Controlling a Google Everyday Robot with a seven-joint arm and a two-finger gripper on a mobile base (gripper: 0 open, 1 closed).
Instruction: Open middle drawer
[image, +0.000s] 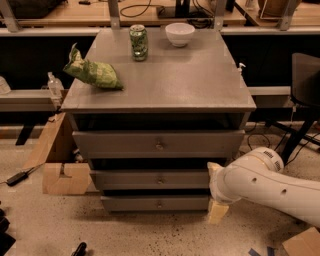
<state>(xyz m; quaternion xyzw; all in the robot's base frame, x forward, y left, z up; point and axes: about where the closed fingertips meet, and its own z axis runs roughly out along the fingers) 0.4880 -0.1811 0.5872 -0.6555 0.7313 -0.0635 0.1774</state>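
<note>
The white arm's gripper sits low at the right front corner of the grey metal cabinet, beside the middle drawer

It is likely held at that height to line up with the drawer's small round brass-coloured knob, which lies well to its left and untouched; the gripper is fully open. The drawer, second of three, is wide and shallow with a plain flat grey front, and looks shut
</note>
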